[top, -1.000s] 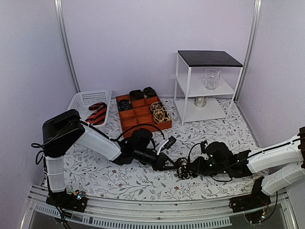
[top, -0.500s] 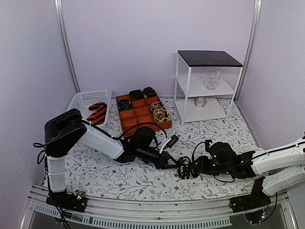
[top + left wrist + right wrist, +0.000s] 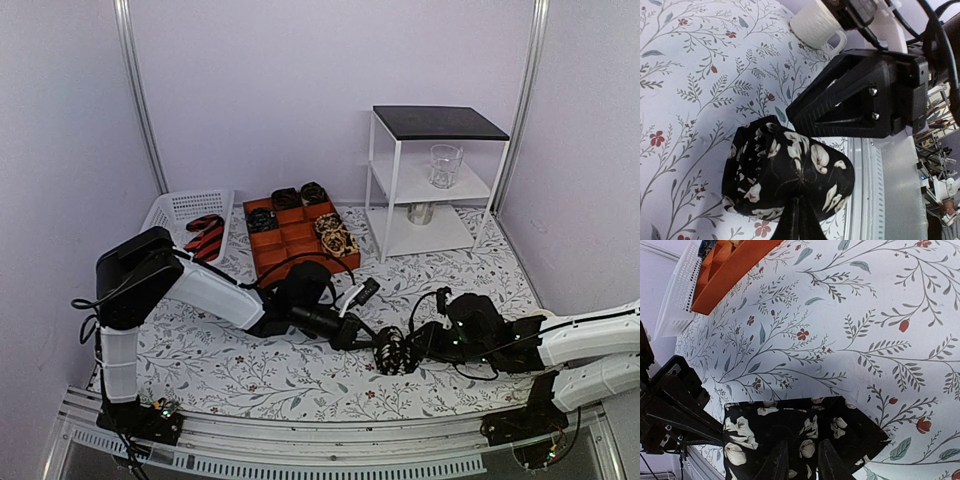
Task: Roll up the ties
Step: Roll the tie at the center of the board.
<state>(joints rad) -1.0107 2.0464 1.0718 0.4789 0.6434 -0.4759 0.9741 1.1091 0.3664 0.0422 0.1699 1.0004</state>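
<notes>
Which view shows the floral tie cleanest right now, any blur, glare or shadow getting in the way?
Top external: even light, no glare, but the floral tie is small and dark, pattern barely readable. Left wrist: floral tie sharp and well lit, the best look. Right wrist: tablecloth crisp, floral tie cut off by the bottom edge.

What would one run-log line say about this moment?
step: rolling | floral tie roll: on table | left pincer: shut on roll | right pincer: gripping roll
</notes>
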